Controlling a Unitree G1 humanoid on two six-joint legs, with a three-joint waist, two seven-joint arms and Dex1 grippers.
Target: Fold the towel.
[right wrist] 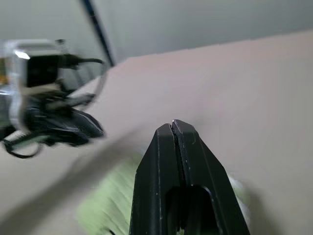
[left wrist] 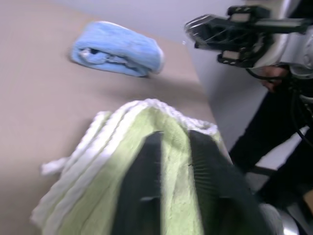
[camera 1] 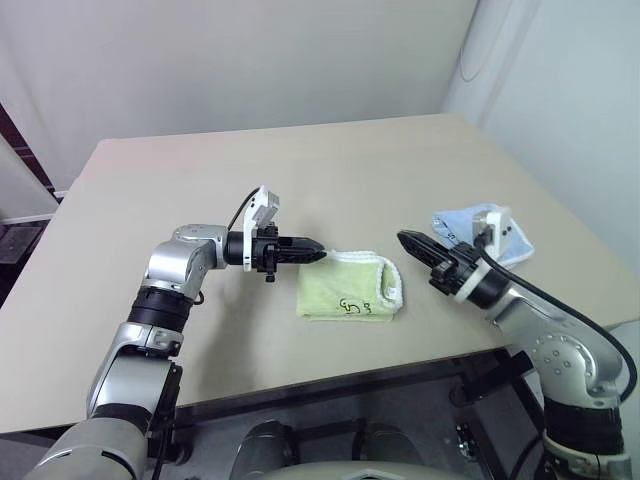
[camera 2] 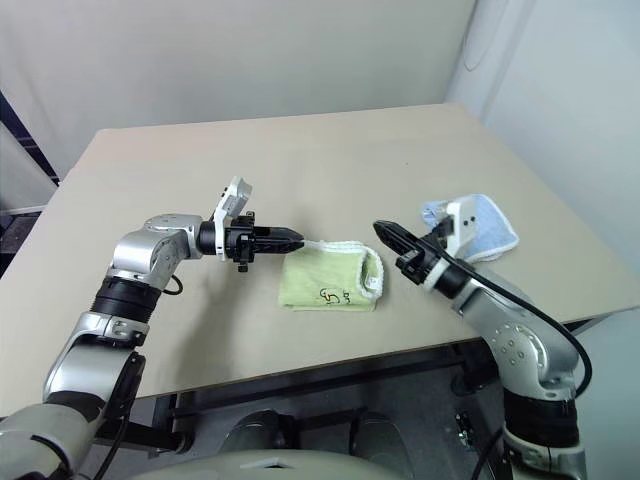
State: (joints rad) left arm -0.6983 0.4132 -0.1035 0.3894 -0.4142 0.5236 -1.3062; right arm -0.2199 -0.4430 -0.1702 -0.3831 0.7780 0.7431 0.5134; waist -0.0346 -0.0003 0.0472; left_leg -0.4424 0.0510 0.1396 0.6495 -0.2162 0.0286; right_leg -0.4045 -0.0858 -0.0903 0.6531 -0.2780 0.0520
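Observation:
The towel (camera 1: pixel 350 288) lies folded into a small light green pad with white corded edging near the table's front edge. Dark embroidered marks (camera 1: pixel 352 306) face up on its near side. My left gripper (camera 1: pixel 318 253) reaches in level from the left and is closing on the pad's far left corner. In the left wrist view green terry shows between its fingers (left wrist: pixel 144 186). My right gripper (camera 1: pixel 403 238) hovers shut and empty just right of the towel. Its tips meet in the right wrist view (right wrist: pixel 173 125).
A smaller light blue cloth (camera 1: pixel 468 226) lies bunched behind my right wrist, near the table's right edge. The tan table (camera 1: pixel 300 170) stretches bare toward the back wall. Its front edge runs just below the towel.

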